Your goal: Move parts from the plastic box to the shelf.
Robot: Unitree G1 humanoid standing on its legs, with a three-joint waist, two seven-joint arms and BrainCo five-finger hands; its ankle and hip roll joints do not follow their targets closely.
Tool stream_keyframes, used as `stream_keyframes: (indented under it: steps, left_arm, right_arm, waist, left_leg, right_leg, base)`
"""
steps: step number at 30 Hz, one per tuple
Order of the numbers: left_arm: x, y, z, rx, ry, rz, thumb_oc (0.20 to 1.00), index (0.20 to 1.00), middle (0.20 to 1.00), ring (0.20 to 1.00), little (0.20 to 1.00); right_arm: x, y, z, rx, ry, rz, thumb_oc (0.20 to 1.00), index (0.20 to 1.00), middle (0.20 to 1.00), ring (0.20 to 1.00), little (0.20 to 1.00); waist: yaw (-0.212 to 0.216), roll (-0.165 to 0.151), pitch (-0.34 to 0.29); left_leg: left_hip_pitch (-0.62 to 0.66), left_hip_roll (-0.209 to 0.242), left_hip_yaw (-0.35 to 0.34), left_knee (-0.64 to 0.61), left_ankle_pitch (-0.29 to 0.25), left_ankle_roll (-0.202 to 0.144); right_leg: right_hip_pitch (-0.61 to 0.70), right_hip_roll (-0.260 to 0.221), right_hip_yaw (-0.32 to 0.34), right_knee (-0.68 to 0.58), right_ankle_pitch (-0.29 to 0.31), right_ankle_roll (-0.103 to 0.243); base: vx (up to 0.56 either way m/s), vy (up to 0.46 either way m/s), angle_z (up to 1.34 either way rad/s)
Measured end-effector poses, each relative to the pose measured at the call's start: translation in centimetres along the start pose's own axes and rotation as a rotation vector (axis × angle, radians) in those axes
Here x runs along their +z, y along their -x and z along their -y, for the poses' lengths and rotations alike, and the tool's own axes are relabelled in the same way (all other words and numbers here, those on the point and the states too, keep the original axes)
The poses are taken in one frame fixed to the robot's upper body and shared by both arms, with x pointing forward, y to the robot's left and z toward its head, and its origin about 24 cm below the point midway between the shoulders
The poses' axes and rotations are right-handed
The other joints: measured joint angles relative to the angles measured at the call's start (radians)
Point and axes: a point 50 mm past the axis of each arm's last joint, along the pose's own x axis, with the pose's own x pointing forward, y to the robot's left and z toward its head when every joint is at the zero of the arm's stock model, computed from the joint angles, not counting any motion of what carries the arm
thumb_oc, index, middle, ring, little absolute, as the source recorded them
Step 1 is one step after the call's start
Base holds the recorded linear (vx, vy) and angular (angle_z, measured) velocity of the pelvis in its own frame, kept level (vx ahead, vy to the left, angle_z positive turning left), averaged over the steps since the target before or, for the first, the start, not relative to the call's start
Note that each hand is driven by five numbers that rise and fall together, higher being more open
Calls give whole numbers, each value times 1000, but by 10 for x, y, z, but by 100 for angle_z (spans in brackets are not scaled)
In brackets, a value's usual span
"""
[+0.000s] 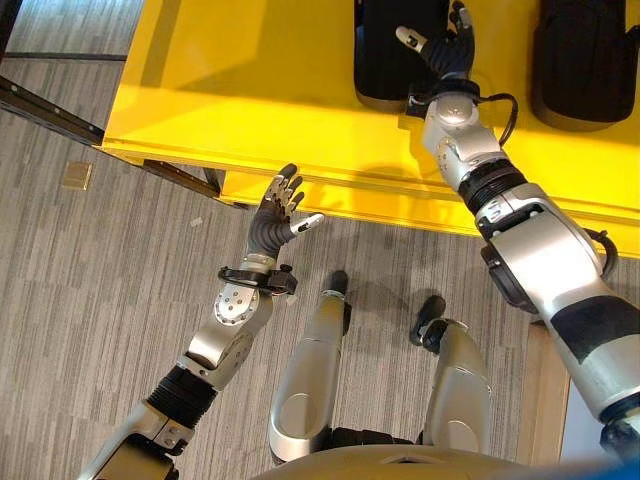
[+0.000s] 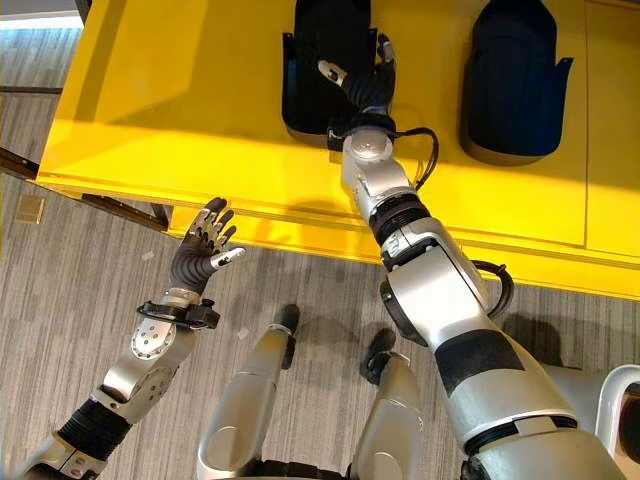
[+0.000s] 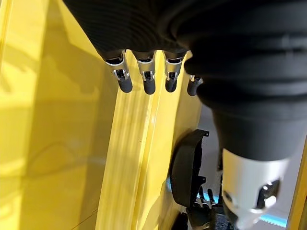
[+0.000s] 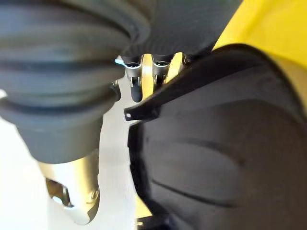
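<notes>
Right hand at a black part on the yellow shelf; left hand empty.

The right hand [image 2: 362, 82] reaches over the left black moulded part [image 2: 322, 45], fingers spread and nearly straight, lying on or just above its right edge; no curl round it shows, so I judge it loose, either just set down or about to be adjusted. The left hand [image 1: 279, 211] hovers open and empty just near the shelf's front edge, over the grey floor [image 1: 90, 290]. On the yellow shelf [image 2: 180, 110] two such parts lie well apart, the second part [image 2: 515, 75] to the right. So at least one delivery looks finished, perhaps two. How many parts remain in the plastic box cannot be judged here.
</notes>
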Motion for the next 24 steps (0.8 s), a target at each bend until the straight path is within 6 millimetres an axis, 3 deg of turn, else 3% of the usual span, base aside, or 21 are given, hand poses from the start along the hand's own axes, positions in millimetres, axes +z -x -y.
stream_keyframes:
  steps: [6, 10, 18, 24]
  left_arm:
    - [0, 0, -1, 0, -4, -1, 1000, 1000, 1000, 1000, 1000]
    - [1, 0, -2, -2, -11, -2, 1000, 1000, 1000, 1000, 1000]
    - [2, 1, -8, -3, -43, -7, 1000, 1000, 1000, 1000, 1000]
    - [1, 5, -13, 5, -62, -23, 1000, 1000, 1000, 1000, 1000]
  right_arm:
    - [10, -4, 9, -32, 13, 47, 1000, 1000, 1000, 1000, 1000]
    - [21, -2, 2, -3, -14, 88, 1000, 1000, 1000, 1000, 1000]
    - [33, 1, -4, 14, -19, 148, 1000, 1000, 1000, 1000, 1000]
    - [31, 12, -10, 63, -57, 181, 1000, 1000, 1000, 1000, 1000]
  waist:
    - [-3, -7, -3]
    - [-25, -26, -3]
    - [-30, -29, -2]
    - [-30, -29, -7]
  left_leg:
    - [1, 0, 0, 1, 0, 0]
    - [3, 1, 0, 2, 0, 0]
    - [32, 3, 5, -2, -2, 3]
    - [110, 6, 21, -44, -2, 8]
  right_leg:
    - [3, 3, 0, -2, -1, -2]
    - [5, 4, 0, -2, 1, 2]
    - [35, 4, 3, -17, 4, 0]
    - [108, 12, 11, -68, 18, 7]
  base:
    - [0, 0, 0]
    - [0, 0, 0]
    - [0, 0, 0]
    - [24, 4, -6]
